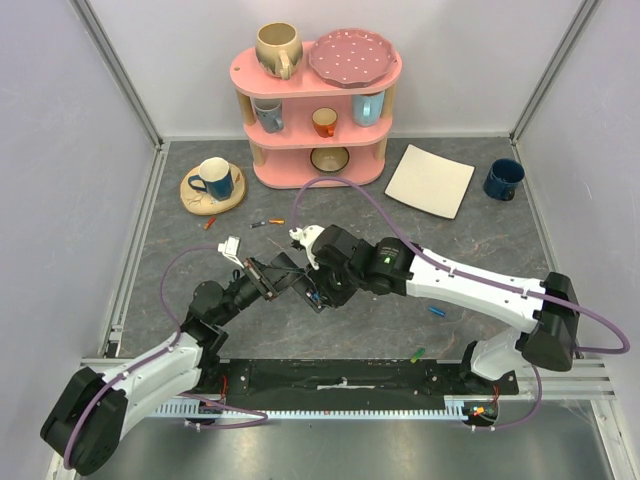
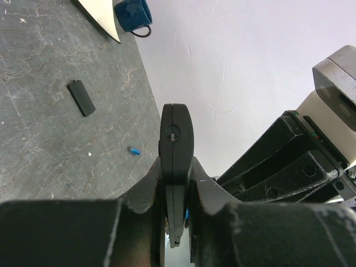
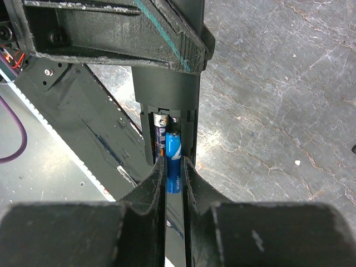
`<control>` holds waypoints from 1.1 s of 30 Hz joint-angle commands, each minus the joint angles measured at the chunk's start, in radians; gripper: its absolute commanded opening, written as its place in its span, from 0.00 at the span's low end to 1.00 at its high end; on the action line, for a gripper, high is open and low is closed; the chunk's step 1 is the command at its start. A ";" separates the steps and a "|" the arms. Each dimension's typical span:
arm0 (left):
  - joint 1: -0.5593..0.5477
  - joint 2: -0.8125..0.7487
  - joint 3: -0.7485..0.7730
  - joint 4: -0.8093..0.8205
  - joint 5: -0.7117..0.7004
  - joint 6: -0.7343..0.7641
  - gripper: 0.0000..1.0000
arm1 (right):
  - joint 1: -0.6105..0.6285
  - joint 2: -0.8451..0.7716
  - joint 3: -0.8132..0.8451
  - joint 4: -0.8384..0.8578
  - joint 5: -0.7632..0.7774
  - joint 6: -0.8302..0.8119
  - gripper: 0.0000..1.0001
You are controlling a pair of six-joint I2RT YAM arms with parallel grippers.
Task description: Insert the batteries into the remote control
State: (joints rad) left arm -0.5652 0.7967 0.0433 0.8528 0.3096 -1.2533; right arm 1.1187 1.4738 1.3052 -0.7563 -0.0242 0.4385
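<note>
L gripper [image 2: 176, 177] clamped on remote control [image 2: 176, 136]; R gripper [image 3: 174, 173] pinching blue battery [image 3: 173, 149], tip in remote's bay.

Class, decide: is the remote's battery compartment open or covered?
Open: the remote control shows its bay uncovered, a blue battery and a dark battery exposed inside.

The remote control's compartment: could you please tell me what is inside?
A dark battery lies inside, a blue battery beside it, pinched by the right fingers, which cover the compartment lower down.
</note>
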 commanded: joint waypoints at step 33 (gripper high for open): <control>-0.006 0.055 -0.060 0.236 0.149 -0.135 0.02 | 0.000 0.111 0.132 -0.087 0.159 -0.093 0.00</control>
State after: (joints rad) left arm -0.5621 0.8444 0.0334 0.8867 0.3202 -1.2808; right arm 1.1305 1.5692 1.4097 -0.8486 0.0254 0.3988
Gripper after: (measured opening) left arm 0.205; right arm 0.171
